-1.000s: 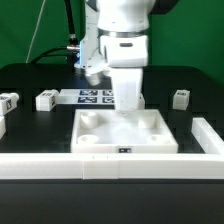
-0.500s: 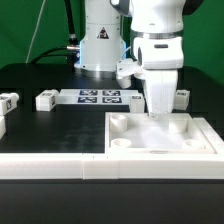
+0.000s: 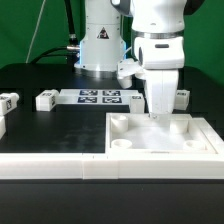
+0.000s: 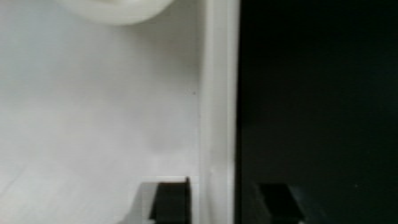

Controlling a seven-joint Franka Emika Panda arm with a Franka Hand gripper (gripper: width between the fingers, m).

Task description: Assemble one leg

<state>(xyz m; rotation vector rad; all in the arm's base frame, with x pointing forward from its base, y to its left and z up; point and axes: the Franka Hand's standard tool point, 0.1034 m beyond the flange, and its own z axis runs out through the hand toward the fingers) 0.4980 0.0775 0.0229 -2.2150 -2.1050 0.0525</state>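
The large white square panel (image 3: 128, 146) lies at the front right of the table, against the white front rail. My gripper (image 3: 158, 114) comes down on its far rim. In the wrist view my gripper (image 4: 222, 201) straddles the panel's raised rim (image 4: 217, 90), one finger (image 4: 169, 201) inside and one outside, opening. A round corner socket (image 4: 118, 10) shows ahead. Small white legs with marker tags lie on the table: one (image 3: 45, 100) at the exterior view's left, one (image 3: 8, 100) farther left, one (image 3: 181, 97) behind my gripper on the right.
The marker board (image 3: 100, 97) lies flat at the back middle. A long white rail (image 3: 60, 166) runs along the front edge. The robot base (image 3: 100, 45) stands behind the board. Another white part (image 3: 2, 124) shows at the left edge.
The panel and my gripper slid to the exterior view's right a second ago. Nothing has moved in the last half second.
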